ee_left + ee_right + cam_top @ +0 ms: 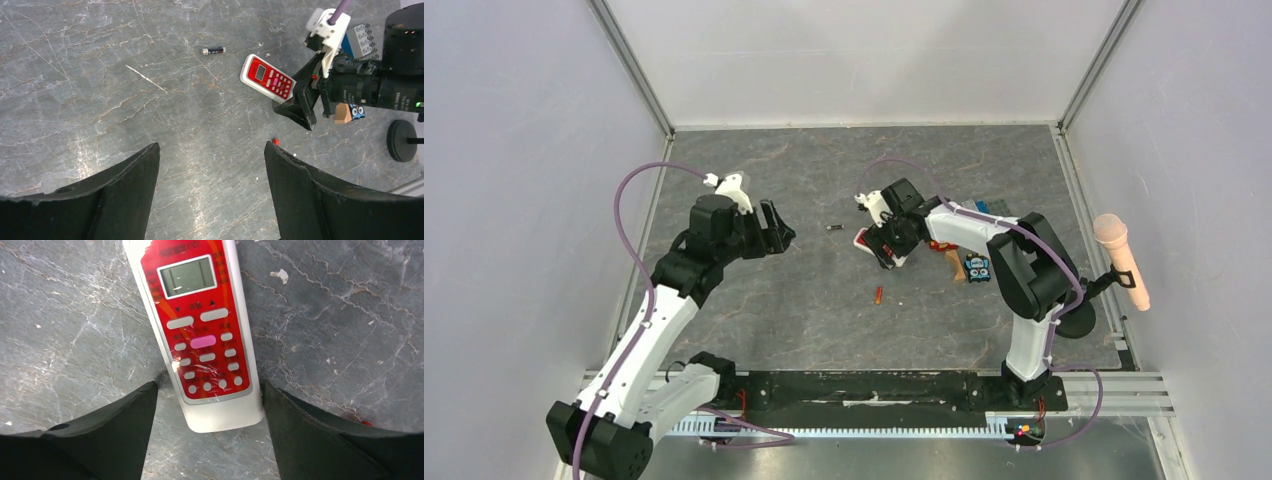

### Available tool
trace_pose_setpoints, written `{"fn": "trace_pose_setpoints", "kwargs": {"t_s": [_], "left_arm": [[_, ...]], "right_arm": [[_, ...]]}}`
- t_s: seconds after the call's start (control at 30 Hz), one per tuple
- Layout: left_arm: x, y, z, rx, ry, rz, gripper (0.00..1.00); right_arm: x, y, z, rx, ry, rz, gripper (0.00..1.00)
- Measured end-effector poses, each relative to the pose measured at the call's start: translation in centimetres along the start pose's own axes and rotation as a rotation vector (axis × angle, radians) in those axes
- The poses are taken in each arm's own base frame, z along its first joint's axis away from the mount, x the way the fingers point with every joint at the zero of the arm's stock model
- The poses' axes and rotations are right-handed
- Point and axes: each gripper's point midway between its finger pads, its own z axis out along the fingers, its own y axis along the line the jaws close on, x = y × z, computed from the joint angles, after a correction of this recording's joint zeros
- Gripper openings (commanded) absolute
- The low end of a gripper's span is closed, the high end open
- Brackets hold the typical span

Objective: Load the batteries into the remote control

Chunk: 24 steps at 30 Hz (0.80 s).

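Note:
The remote control lies face up on the grey table, red face and white buttons showing; it also shows in the top view and the left wrist view. My right gripper is open and straddles the remote's near end: a gap shows at the left finger, and the right finger is close against the remote's edge. The dark battery lies left of the remote. The orange-red battery lies nearer the arms. My left gripper hangs open over bare table, holding nothing.
A small blue block, a wooden piece and a red item sit under the right arm. A pink microphone-shaped object stands on a black round base at the right. Walls enclose the table.

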Motion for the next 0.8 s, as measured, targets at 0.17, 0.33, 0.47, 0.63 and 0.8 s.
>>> {"fn": "trace_pose_setpoints", "kwargs": {"t_s": [0.17,0.33,0.47,0.63,0.8], "left_arm": [[-0.1,-0.1,-0.5,0.008,-0.016,-0.003,0.82],[-0.3,-0.3,-1.1,0.019,-0.031,-0.001,0.82],[-0.5,-1.1,-2.1,0.06,-0.055,0.003,0.82],[-1.2,-2.7,-4.0,0.148,-0.102,0.002,0.82],[-1.9,-5.6,-5.6,0.296,-0.127,-0.044,0.83]], "right_arm": [[-0.1,0.1,0.2,0.053,0.003,-0.002,0.38],[-0.1,0.4,-0.1,0.053,-0.013,0.046,0.38],[-1.5,2.2,-1.6,-0.026,-0.075,0.114,0.38],[-5.9,6.1,-6.7,-0.216,-0.284,0.249,0.38],[-10.1,10.7,-13.4,-0.492,-0.535,0.395,0.38]]}}
